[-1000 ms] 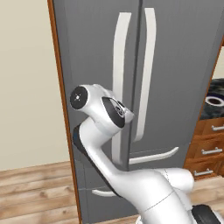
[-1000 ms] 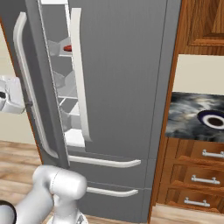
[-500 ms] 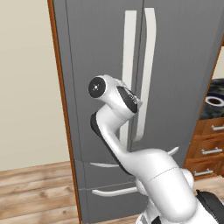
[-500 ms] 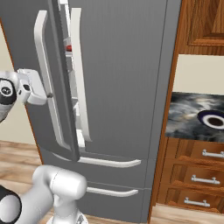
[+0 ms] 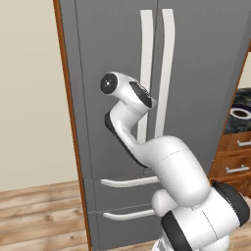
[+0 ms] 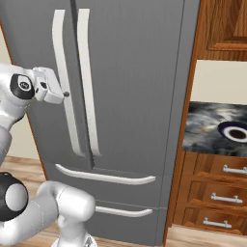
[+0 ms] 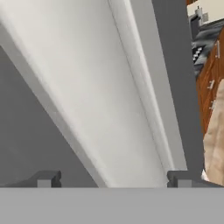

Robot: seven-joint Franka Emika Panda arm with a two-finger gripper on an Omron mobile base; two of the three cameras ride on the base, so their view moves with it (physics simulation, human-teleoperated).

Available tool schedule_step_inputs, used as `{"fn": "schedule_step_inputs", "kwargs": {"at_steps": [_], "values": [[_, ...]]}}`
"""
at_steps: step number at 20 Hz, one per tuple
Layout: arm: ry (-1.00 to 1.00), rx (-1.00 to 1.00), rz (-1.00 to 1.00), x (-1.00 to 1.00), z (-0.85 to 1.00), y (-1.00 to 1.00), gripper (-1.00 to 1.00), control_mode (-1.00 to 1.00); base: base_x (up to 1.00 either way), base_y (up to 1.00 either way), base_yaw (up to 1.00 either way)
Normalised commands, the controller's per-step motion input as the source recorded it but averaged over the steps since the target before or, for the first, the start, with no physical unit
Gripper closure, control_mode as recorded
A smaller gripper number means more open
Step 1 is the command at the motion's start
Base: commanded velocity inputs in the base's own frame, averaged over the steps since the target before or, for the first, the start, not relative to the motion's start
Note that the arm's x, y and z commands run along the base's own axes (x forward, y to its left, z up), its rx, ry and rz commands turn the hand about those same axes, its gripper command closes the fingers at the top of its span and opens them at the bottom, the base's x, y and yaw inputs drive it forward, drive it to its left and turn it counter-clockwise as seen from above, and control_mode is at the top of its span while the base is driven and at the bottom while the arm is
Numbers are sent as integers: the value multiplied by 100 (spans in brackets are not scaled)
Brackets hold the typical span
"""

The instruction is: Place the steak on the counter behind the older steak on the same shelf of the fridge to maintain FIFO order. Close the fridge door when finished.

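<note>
The fridge [image 6: 135, 72] stands with the right upper door shut and the left one nearly shut, so the steak, the older steak and the shelf are hidden inside. My gripper [image 6: 64, 93] [image 7: 112, 179] is at the left fridge door [image 5: 112, 49], on its long pale bar handle [image 6: 65, 111]. In the hand view the handle [image 7: 109, 109] runs between the two fingertips [image 7: 46, 179], which stand wide apart, open. The dark marble counter [image 6: 207, 125] lies to the right of the fridge.
Wooden drawers [image 6: 217, 193] sit under the counter and a wooden cabinet [image 6: 222, 24] hangs above it. A dark round dish [image 6: 234, 131] rests on the counter. Two fridge drawers with bar handles [image 6: 106, 176] are below the doors. Wood floor [image 5: 39, 211] lies to the left.
The left fridge door has swung from ajar to nearly shut, hiding the interior. My arm has followed its handle in towards the fridge front.
</note>
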Motion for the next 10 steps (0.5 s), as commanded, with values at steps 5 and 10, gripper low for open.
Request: {"fn": "schedule_step_inputs", "kwargs": {"at_steps": [5, 10], "values": [[0, 0, -4, 79, 2, -9, -100, -100, 0, 0, 0], [-4, 0, 0, 69, 0, -44, -100, -100, 0, 0, 0]]}}
